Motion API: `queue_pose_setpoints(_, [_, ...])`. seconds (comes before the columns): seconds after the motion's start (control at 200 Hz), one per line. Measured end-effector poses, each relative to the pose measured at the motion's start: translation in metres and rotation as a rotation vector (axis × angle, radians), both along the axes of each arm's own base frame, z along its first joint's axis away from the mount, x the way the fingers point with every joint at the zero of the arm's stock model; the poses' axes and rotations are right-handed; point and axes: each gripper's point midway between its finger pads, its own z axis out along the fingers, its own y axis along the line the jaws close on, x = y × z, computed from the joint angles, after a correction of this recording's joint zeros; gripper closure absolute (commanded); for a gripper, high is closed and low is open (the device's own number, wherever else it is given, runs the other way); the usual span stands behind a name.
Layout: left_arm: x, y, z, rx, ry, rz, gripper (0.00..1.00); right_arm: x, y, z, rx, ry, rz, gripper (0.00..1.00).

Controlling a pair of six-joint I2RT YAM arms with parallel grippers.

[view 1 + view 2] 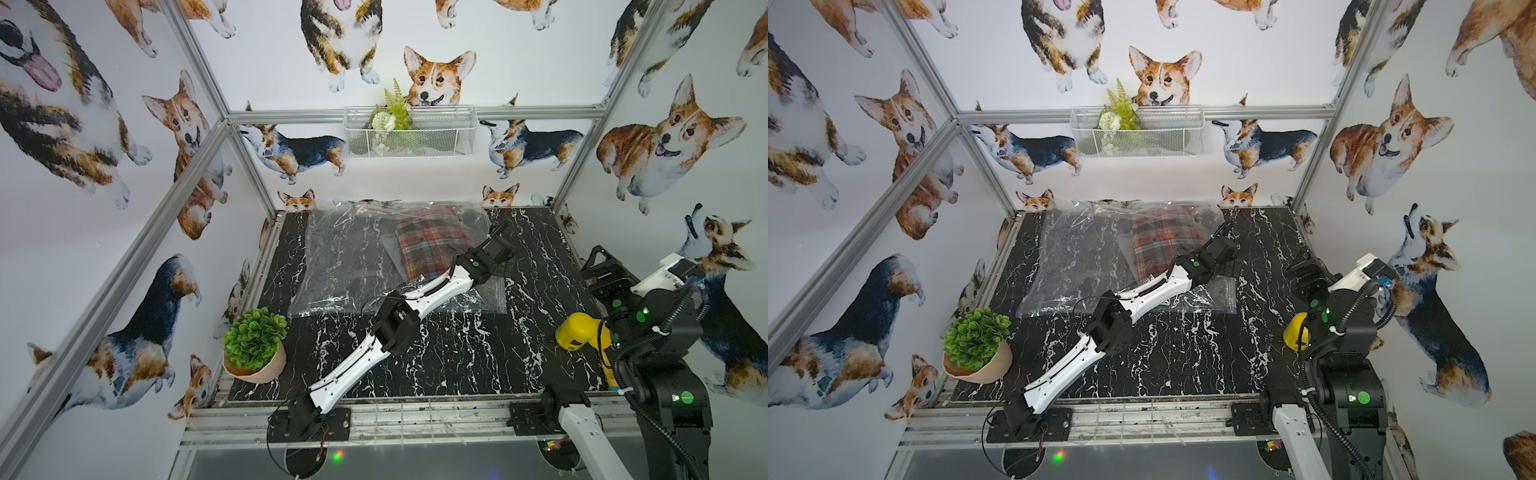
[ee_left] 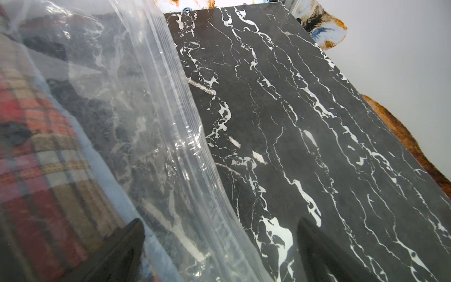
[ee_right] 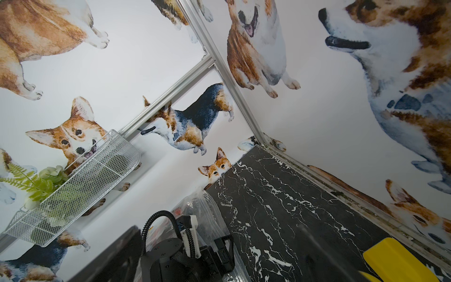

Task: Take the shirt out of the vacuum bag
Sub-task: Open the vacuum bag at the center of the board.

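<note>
Approach step: the left end effector [image 2: 219, 221] hangs wide open and empty, astride the bag's [image 1: 345, 257] zip edge at the far side of the desk [image 1: 457, 353]. The shirt [image 1: 428, 241] lies inside the bag. The right end effector [image 1: 600, 266] is open and idle. Next: pinch that edge and, if it is unsealed, which is unclear, spread the mouth.

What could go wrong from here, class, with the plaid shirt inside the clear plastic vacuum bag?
1. The open left gripper straddles the clear plastic vacuum bag's ribbed zip-seal edge; closing may pinch both layers, keeping it shut.
2. Nothing visibly pins the bag to the black marble table; pulling could drag bag and red plaid shirt together.
</note>
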Motion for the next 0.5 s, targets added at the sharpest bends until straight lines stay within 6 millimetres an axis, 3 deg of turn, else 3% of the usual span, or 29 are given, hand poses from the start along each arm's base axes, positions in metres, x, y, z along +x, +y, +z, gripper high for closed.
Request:
queue_pose_setpoints(0.1, [-0.002, 0.003, -0.009, 0.039, 0.001, -0.002, 0.00, 0.000, 0.001, 0.002, 0.001, -0.005, 0.005, 0.00])
queue_pose_setpoints(0.19, [-0.004, 0.005, -0.015, 0.073, -0.002, -0.008, 0.09, -0.001, 0.001, 0.004, 0.001, -0.012, 0.006, 0.00])
queue_pose_setpoints(0.5, [-0.014, 0.025, -0.029, 0.182, 0.030, -0.016, 0.25, -0.001, 0.004, 0.005, 0.004, -0.014, 0.026, 0.00])
